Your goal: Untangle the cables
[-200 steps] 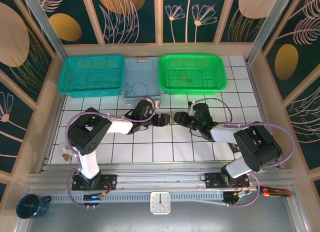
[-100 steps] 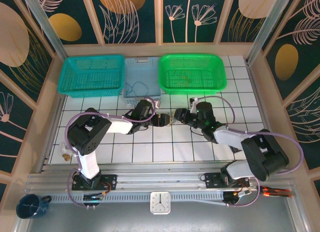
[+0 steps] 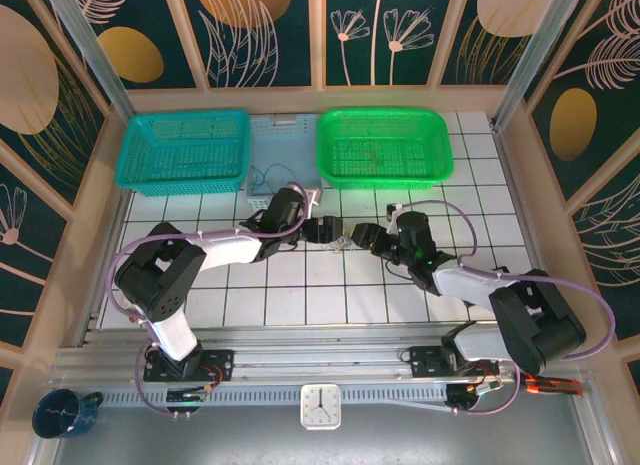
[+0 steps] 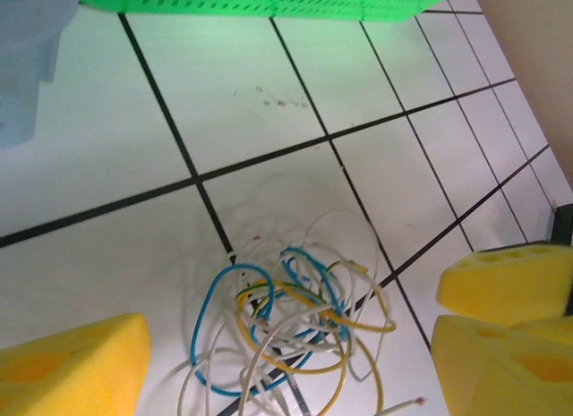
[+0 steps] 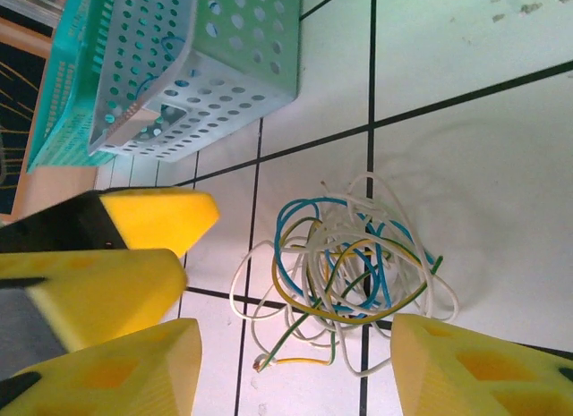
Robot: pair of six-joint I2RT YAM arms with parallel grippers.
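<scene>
While both arms lean in over the middle of the tiled bench (image 3: 300, 305), the cables (image 3: 345, 242) lie as one small knot on the white tiles right between them, just in front of the gap between the pale blue basket (image 3: 283, 145) and the green basket (image 3: 385, 145). The left hand (image 3: 323, 229) is released, its jaws spread wide either side of the knot, and the right hand (image 3: 366, 235) is released too; in its wrist view the yellow pads (image 5: 116, 371) straddle the cables (image 5: 345, 273) with nothing pinched, and every strand rests on the tile. So by my reading this is the set-up for a pull: two hands over one knot, no grip taken, and the untangling itself barely begun, since the loops are all interlaced. The next move calls for each hand to settle on a different strand, best on an outer loop or a free end like the one poking out at the near edge in the left wrist view (image 4: 286, 335), then to close and draw apart gently so the knot loosens rather than tightens. Now the count: two hands, one tangle, four wire colours (blue, yellow, green and white), though how many separate wires I cannot tell. And three baskets along the back, counting the teal basket (image 3: 185, 150).
</scene>
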